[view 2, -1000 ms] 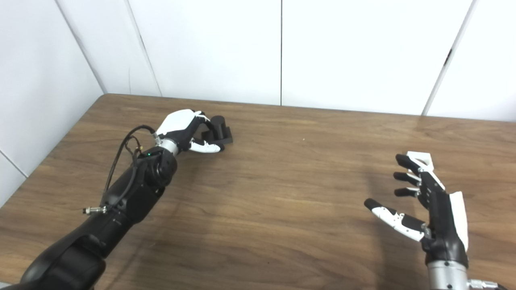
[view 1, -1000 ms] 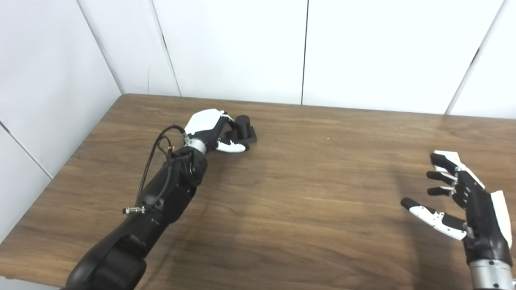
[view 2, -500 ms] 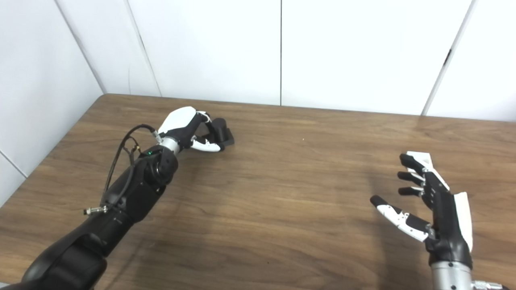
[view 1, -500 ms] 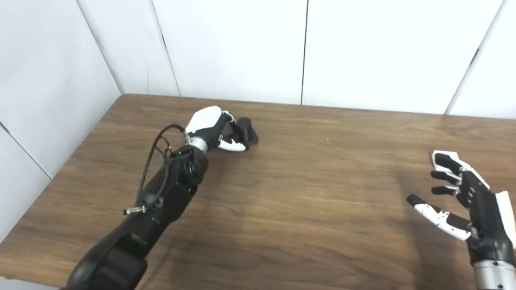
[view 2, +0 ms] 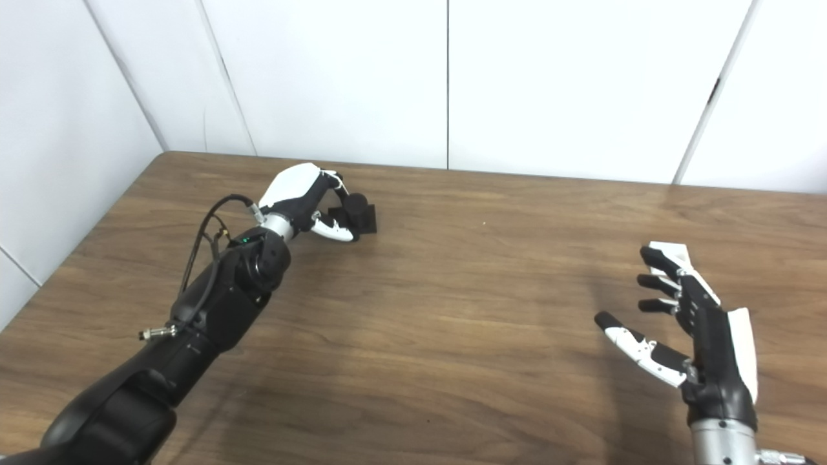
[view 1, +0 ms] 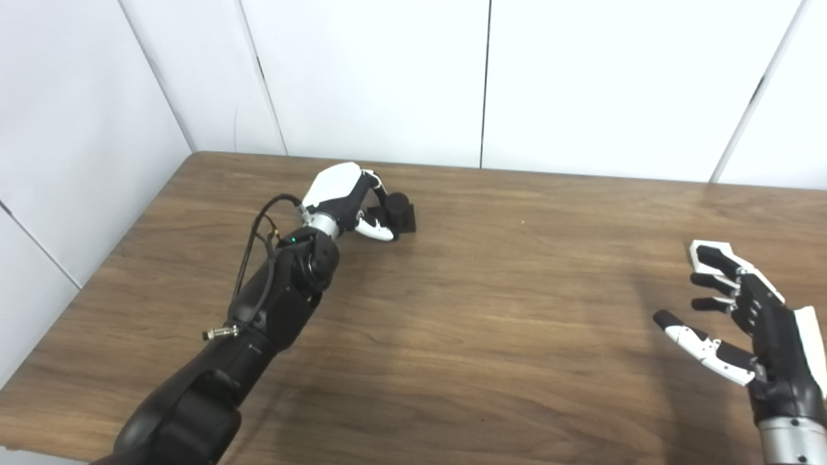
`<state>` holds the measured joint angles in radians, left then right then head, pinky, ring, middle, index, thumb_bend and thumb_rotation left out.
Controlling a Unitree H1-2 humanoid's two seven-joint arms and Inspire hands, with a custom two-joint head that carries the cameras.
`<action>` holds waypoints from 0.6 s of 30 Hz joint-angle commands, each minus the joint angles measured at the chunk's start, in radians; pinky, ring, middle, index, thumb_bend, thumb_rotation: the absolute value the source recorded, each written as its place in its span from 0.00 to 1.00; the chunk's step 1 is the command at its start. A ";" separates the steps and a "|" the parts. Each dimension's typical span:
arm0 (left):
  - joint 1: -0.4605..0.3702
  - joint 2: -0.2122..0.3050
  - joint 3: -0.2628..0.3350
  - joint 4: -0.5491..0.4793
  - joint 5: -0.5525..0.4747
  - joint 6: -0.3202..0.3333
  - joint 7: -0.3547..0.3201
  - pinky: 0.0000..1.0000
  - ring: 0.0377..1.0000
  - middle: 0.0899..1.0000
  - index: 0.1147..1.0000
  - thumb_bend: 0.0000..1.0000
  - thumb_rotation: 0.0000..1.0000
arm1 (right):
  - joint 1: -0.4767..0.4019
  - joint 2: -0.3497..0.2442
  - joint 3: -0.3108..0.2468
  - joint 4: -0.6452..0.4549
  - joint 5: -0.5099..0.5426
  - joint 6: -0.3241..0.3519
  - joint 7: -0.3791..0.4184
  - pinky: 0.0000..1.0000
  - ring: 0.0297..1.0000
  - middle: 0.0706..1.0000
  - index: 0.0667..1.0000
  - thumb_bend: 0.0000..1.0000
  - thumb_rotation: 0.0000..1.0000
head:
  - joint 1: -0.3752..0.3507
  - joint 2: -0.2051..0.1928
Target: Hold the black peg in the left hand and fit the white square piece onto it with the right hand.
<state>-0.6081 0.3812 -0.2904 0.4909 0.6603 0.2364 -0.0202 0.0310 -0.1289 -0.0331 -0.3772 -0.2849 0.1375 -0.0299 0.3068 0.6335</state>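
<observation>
The black peg (view 1: pixel 399 211), a short cylinder on a square base, sits at the far left of the wooden table (view 1: pixel 491 310), tipped off its upright stance. My left hand (view 1: pixel 341 199) is shut on it, with the fingers over the top and the thumb under its near side. Near the table's right edge lies the white square piece (view 1: pixel 705 248), partly hidden behind my right hand's fingertips (view 2: pixel 648 256). My right hand (view 1: pixel 757 326) hovers just in front of that piece, open, fingers spread, touching nothing.
White wall panels (view 1: pixel 387 77) close off the table at the back and along the left side. A black cable (view 1: pixel 255 239) loops off my left forearm. Bare wood stretches between the two hands.
My left hand has closed further on the black peg and tipped it from standing upright. My right hand has drifted slightly right, still open.
</observation>
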 commanded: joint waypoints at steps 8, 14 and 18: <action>0.020 0.043 0.002 -0.044 -0.075 -0.116 -0.056 1.00 0.99 0.90 0.43 0.52 0.09 | -0.026 -0.007 0.000 -0.027 -0.004 -0.042 -0.004 0.58 0.73 0.81 0.76 0.51 0.07 | -0.001 0.003; 0.038 0.052 0.006 -0.092 -0.148 -0.198 -0.117 1.00 1.00 0.91 0.43 0.52 0.09 | -0.028 -0.006 0.004 -0.028 -0.009 -0.037 -0.003 0.57 0.72 0.80 0.76 0.51 0.09 | -0.003 0.003; 0.041 0.067 -0.006 -0.111 -0.180 -0.266 -0.177 1.00 1.00 0.93 0.43 0.51 0.09 | -0.028 -0.006 0.006 -0.039 -0.015 -0.021 0.000 0.58 0.73 0.80 0.76 0.51 0.10 | -0.010 0.009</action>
<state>-0.5479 0.4236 -0.2889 0.4141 0.4977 0.0148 -0.1675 0.0299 -0.1293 -0.0283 -0.3765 -0.2941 0.1376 -0.0301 0.2961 0.6412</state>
